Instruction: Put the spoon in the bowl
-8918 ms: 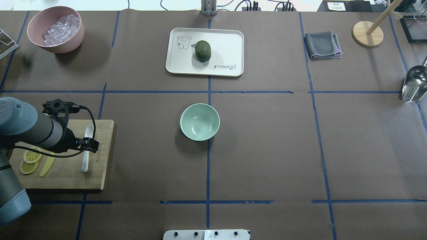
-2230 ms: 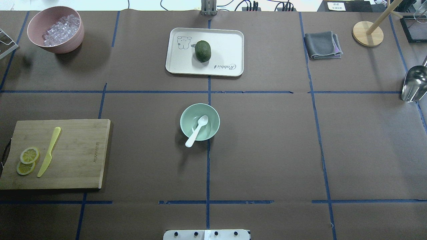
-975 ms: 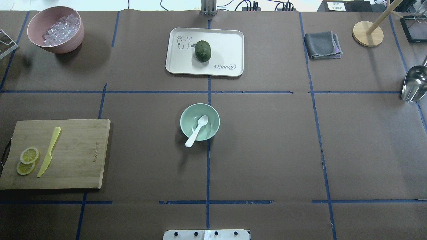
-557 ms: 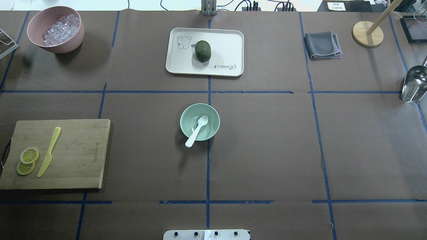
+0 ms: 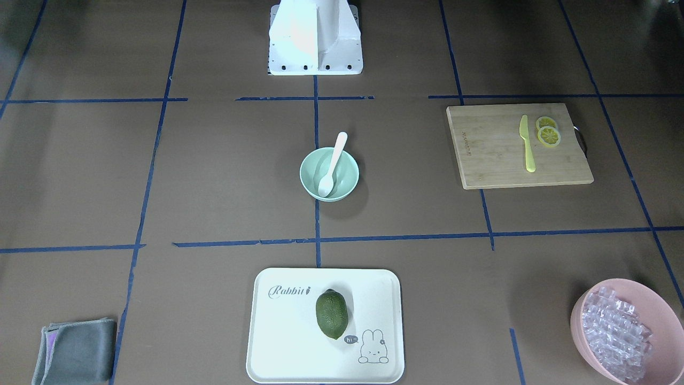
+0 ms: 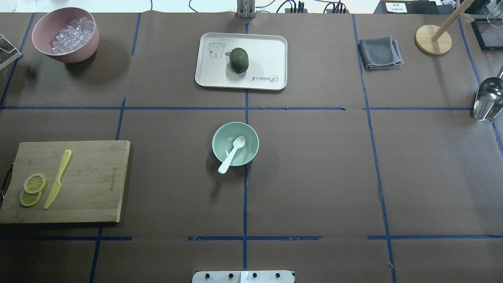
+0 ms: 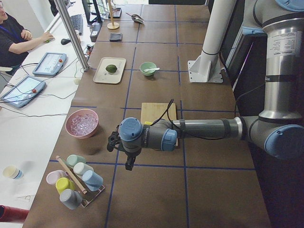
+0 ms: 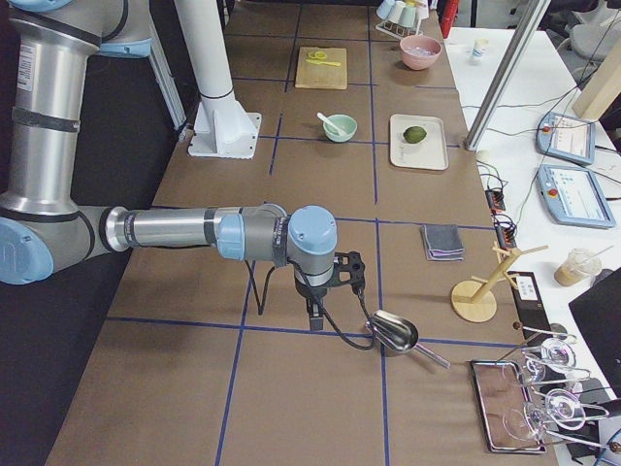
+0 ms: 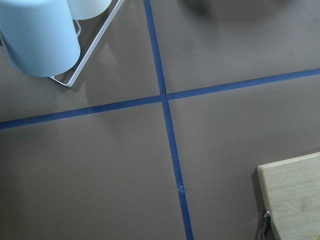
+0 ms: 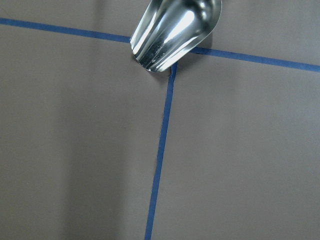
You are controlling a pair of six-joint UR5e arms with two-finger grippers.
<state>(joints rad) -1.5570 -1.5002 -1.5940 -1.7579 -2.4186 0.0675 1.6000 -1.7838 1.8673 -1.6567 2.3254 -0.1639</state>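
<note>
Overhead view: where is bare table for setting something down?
Bare: the wide stretch right of the bowl, nearer the robot than the cloth; also between bowl and cutting board. Crowded: the board's left end with knife and lemon slices.

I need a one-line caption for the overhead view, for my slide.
White spoon rests in the green bowl, handle leaning over its rim.

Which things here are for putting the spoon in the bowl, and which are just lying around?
For the job: spoon, already lying in the mint-green bowl with its handle over the rim.

Just lying about: pink bowl of ice cubes, tray, green fruit, cutting board, yellow knife, lemon slices, grey cloth, metal scoop.
</note>
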